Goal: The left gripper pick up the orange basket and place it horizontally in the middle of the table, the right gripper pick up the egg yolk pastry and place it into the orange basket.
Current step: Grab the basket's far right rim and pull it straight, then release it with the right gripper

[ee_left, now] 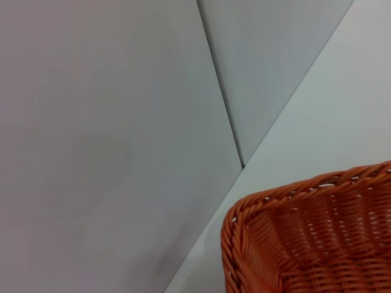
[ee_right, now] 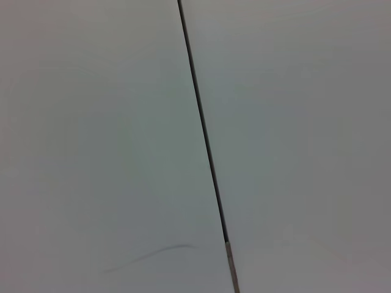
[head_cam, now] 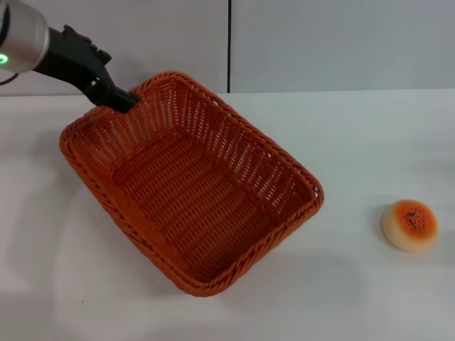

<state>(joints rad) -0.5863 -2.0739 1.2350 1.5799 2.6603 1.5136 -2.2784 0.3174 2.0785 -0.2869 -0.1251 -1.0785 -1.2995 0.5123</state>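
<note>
The orange basket lies diagonally across the white table, its long axis running from far left to near right. My left gripper reaches in from the upper left, and its black fingers hover above the basket's far rim near a corner. In the left wrist view only one braided corner of the orange basket shows. The egg yolk pastry sits alone on the table at the near right, well clear of the basket. No part of the right gripper shows in any view.
A grey wall with a dark vertical seam stands behind the table. The right wrist view shows only that wall and its seam. Bare tabletop lies between the basket and the pastry.
</note>
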